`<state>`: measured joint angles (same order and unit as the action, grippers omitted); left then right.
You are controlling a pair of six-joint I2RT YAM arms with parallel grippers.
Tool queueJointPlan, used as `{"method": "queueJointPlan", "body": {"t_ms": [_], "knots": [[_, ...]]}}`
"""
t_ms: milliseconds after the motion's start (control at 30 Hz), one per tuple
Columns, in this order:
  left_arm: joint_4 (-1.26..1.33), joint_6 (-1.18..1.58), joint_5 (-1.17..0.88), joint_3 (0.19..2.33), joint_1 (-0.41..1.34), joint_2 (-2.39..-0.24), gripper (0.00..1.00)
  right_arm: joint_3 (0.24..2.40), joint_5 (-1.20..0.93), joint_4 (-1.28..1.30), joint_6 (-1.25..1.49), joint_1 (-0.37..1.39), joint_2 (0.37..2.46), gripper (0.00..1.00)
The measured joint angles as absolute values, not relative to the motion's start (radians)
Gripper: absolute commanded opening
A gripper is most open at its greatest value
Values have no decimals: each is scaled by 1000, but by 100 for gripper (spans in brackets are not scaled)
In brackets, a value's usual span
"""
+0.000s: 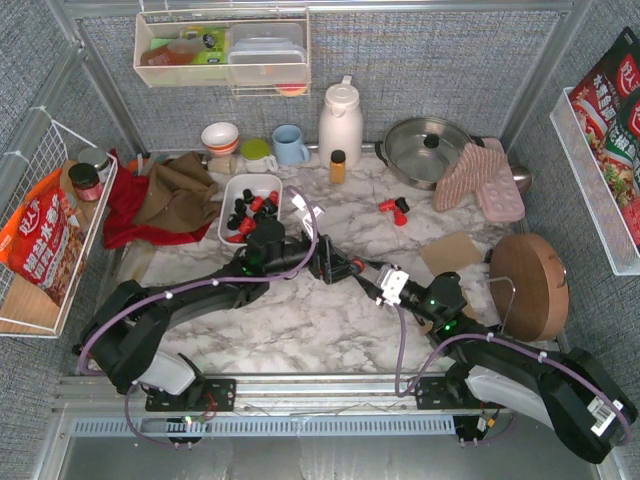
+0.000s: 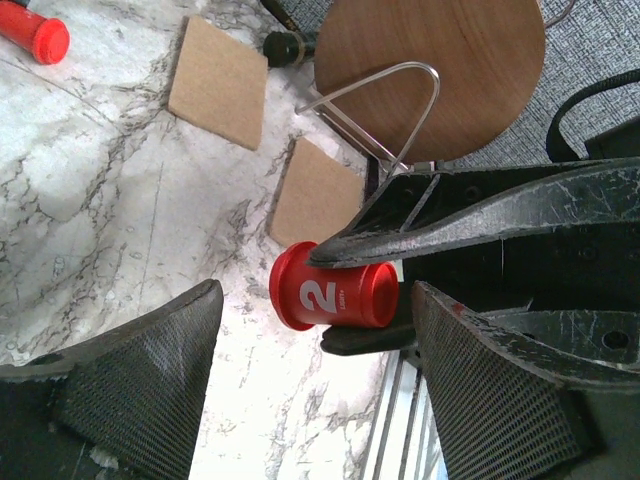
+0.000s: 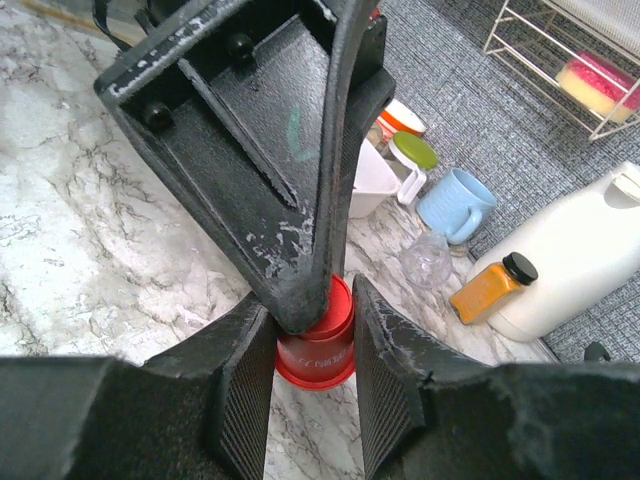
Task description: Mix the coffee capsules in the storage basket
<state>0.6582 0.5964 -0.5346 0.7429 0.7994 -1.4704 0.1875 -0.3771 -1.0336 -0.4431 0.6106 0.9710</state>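
While the right jaws are closed tight on one red coffee capsule (image 3: 315, 350), gripping it by its sides, the left jaws stand wide apart around that same capsule. Seen from the left wrist, the left arm's textured pads (image 2: 140, 385) sit on either side of the pod with a clear gap on each side, so they have hold of nothing. In that view the capsule lies on its side with a white "2" printed on it. It is pinned between the two slim black fingers (image 2: 480, 215) of the right arm. From the right wrist, one left finger reaches down in front of the pod's rim; whether it touches cannot be told.

Overhead, the two arms meet near the middle of the marble bench (image 1: 300, 335), well to the right of the storage basket (image 1: 226, 212). That white basket sits toward the back left and holds a mixed heap of red and black capsules (image 1: 250, 207). Two more red capsules (image 1: 393, 208) lie on the bench to its right, well apart from it. A brown cardboard square (image 1: 450, 250) and a round wooden board (image 1: 528, 285) lie further right.
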Motion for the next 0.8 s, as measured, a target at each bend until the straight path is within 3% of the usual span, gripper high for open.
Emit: {"method": "queueJointPlan", "body": {"t_ms": [200, 800], "knots": [[692, 633, -558, 750, 798, -1500, 83, 187, -390, -1050, -451, 613, 975, 31], [734, 681, -606, 772, 797, -1537, 56, 187, -373, -1077, -466, 614, 1002, 32]]}}
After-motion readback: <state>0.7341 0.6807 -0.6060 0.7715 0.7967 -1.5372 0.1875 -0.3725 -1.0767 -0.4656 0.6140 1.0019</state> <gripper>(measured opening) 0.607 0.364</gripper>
